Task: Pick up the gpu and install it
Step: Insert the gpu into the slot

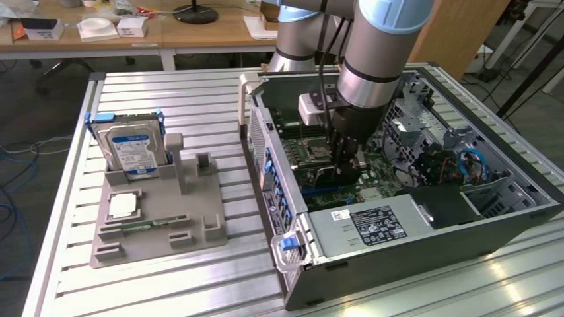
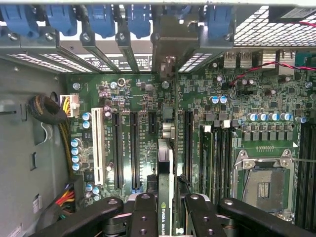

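My gripper (image 2: 165,205) is shut on the gpu (image 2: 166,168), a thin black card seen edge-on, with a green-and-white label strip along its top edge. Its metal end bracket (image 2: 168,44) is still short of the rear slot openings of the case. The card stands upright over the green motherboard (image 2: 247,98), in line with the long black expansion slots (image 2: 133,148); whether it touches a slot is hidden. In the exterior view the gripper (image 1: 345,168) reaches down into the open computer case (image 1: 423,224), with the dark gpu (image 1: 328,173) below the fingers.
A silver hard drive (image 1: 132,148) stands in a grey holder (image 1: 158,231) at the exterior view's left, with a processor chip (image 1: 123,205) and a green memory stick (image 1: 150,224). Inside the case are a white slot (image 2: 98,148), a processor socket (image 2: 266,182) and cable bundles (image 2: 47,111).
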`<action>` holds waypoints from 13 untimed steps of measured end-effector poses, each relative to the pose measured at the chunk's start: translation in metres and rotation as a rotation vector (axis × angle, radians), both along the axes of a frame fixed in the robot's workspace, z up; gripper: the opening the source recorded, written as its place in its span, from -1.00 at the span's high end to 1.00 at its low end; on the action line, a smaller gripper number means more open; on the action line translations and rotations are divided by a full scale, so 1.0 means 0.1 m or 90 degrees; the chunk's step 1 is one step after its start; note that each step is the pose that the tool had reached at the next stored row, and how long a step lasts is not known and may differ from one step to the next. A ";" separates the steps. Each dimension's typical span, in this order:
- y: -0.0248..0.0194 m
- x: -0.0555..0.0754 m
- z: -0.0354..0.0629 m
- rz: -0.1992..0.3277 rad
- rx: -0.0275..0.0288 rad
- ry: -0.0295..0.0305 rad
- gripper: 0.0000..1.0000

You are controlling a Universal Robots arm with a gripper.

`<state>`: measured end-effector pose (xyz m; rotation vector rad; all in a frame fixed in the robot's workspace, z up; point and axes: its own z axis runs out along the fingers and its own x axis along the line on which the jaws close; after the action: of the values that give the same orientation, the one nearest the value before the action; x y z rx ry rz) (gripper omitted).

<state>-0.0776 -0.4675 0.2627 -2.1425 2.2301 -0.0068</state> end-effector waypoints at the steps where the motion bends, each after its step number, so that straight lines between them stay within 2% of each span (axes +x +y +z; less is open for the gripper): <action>1: 0.000 0.00 0.000 0.000 0.0000 0.0000 0.48; 13: 0.019 0.00 -0.006 -0.001 0.0016 0.0000 0.48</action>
<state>-0.0780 -0.4656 0.2621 -2.1397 2.2304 -0.0041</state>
